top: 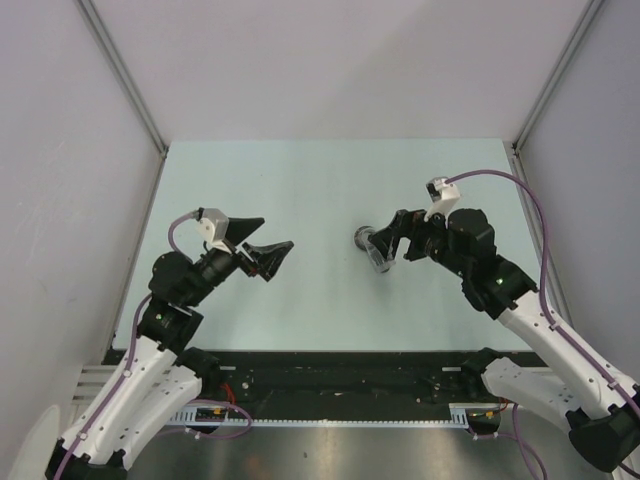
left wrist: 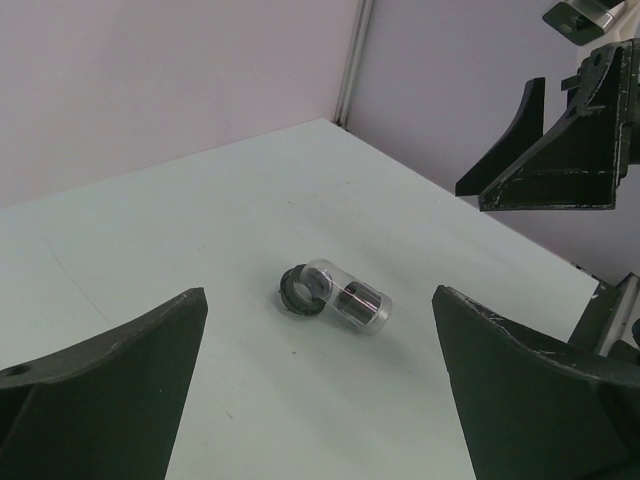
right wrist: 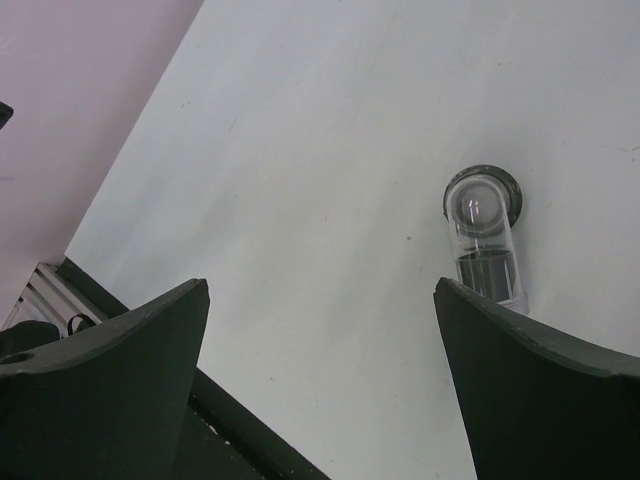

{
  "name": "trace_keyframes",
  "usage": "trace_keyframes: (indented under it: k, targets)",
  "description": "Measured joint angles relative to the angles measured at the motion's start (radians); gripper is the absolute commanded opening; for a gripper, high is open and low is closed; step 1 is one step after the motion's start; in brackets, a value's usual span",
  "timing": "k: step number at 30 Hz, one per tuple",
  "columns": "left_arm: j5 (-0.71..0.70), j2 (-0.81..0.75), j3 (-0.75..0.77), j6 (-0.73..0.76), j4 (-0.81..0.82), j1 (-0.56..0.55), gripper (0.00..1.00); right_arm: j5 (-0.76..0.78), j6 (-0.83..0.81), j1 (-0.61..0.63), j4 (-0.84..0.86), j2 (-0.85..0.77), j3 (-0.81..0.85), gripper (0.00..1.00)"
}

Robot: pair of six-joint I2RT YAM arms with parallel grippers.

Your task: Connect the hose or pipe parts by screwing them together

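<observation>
The hose or pipe parts lie together on the pale table, right of centre. A short black ring nut sits against one end of a stubby clear-grey cylinder lying on its side. In the right wrist view the cylinder shows with the ring's dark rim at its far end. My left gripper hovers open, well to the left of the parts and facing them. Just right of the parts, my right gripper is open and holds nothing.
Pale walls with metal corner posts enclose the table on three sides. A black rail runs along the near edge by the arm bases. The right gripper's fingers hang at the top right of the left wrist view.
</observation>
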Motion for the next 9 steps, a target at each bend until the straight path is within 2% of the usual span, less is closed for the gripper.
trace_keyframes:
  k: [9]
  targets:
    - [0.0, -0.002, 0.0, 0.0, 0.0, 0.0, 1.0, 0.0, 0.0, 0.002, 0.029, -0.002, -0.005, 1.0]
